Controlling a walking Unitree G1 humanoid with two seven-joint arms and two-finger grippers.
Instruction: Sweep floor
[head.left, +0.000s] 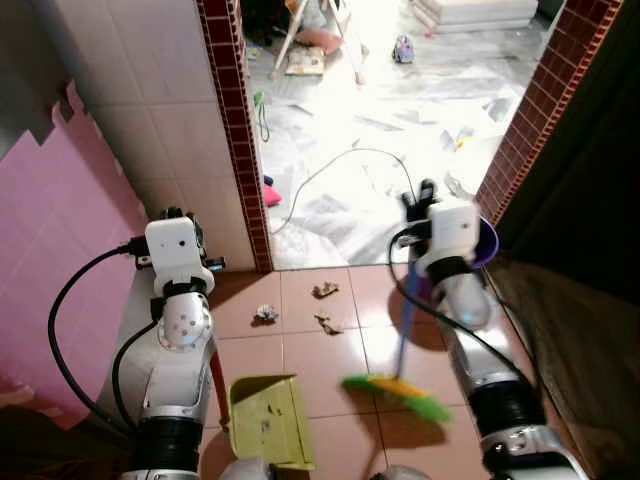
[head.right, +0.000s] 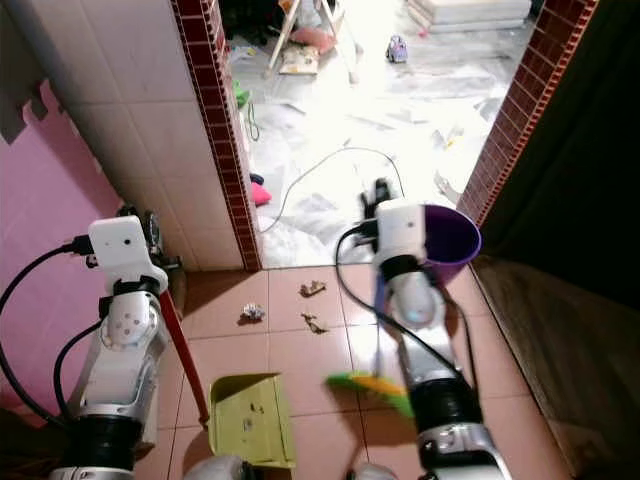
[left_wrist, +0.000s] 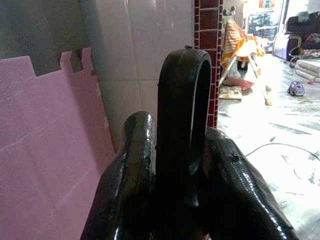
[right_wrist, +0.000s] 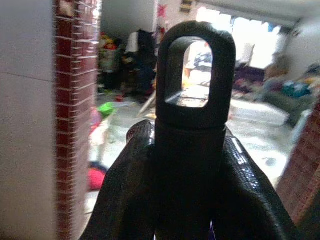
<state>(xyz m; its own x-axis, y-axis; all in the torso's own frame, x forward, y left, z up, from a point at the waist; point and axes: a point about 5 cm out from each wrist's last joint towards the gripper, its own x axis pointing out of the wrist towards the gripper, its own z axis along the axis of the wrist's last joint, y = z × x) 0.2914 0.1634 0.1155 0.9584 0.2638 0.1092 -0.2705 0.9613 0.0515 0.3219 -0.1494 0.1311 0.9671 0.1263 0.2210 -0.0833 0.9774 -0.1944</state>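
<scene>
My left gripper (left_wrist: 182, 165) is shut on the black looped end of the dustpan handle (left_wrist: 184, 100). The red handle (head.left: 217, 385) runs down to the yellow-green dustpan (head.left: 268, 420), which rests on the terracotta tiles at my left. On the other side, my right gripper (right_wrist: 190, 150) is shut on the black loop of the broom handle (right_wrist: 195, 65). Below it the blue stick (head.left: 408, 310) leads to the green bristles (head.left: 397, 395), blurred just over the floor. Three crumpled scraps (head.left: 265, 314), (head.left: 325, 290), (head.left: 326, 324) lie ahead, between dustpan and broom.
A white tiled pillar with red brick trim (head.left: 232, 120) stands ahead on the left, beside a pink foam mat (head.left: 50, 250). A purple bucket (head.right: 455, 235) sits by the right brick jamb (head.left: 540, 100). Beyond the doorway lie a cable (head.left: 330, 170) and clutter on the pale floor.
</scene>
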